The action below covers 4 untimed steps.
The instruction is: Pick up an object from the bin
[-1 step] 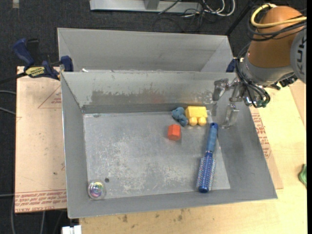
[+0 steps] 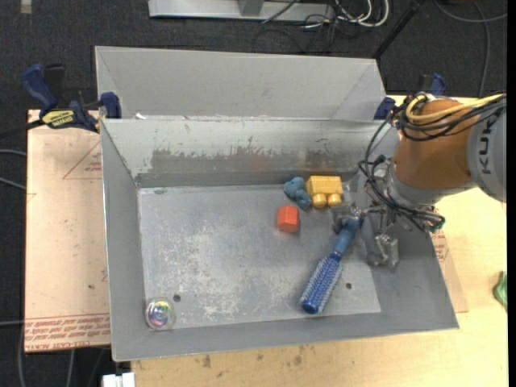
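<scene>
One blue brush (image 2: 322,281) (handle end) just beside hand (image 2: 369,235).

Dark carpet floor (image 2: 56,35), tangled cables (image 2: 359,2), grey metal stand base (image 2: 226,8)

Orange block (image 2: 288,218) was noted mid-floor of bin (image 2: 210,256). Yellow toy (image 2: 326,190) and blue piece (image 2: 297,191) (side by side) were seen by back wall. Shiny ball (image 2: 160,314) was logged in front-left corner.

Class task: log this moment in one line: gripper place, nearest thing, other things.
gripper: right side of bin | nearest: blue brush, handle beside it | others: orange block, yellow toy, small blue piece, shiny ball
</scene>
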{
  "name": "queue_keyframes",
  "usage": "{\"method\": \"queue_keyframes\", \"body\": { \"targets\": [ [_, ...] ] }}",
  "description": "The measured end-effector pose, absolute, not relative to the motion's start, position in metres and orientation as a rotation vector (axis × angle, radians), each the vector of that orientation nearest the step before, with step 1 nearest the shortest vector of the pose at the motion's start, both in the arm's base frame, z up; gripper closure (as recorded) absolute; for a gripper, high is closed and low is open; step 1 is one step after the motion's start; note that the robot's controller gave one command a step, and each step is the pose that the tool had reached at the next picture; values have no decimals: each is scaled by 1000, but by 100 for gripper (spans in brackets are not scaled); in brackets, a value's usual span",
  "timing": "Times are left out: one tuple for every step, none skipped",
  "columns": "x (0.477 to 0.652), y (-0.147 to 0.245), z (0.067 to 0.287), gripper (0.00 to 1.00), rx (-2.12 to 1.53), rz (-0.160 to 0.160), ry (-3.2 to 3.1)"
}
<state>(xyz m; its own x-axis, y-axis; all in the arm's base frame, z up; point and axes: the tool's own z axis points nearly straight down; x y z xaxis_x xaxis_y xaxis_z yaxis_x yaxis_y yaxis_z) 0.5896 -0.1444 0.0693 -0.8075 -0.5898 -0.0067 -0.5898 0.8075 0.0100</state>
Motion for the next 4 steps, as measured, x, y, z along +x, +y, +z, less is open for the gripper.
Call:
{"method": "queue_keyframes", "body": {
  "targets": [
    [583, -108, 100, 0, -1341, 1, 2837],
    [586, -107, 100, 0, -1608, 0, 2695],
    [584, -95, 69, 0, -1906, 5, 2497],
    [584, -94, 69, 0, -1901, 8, 2499]
  ]
}}
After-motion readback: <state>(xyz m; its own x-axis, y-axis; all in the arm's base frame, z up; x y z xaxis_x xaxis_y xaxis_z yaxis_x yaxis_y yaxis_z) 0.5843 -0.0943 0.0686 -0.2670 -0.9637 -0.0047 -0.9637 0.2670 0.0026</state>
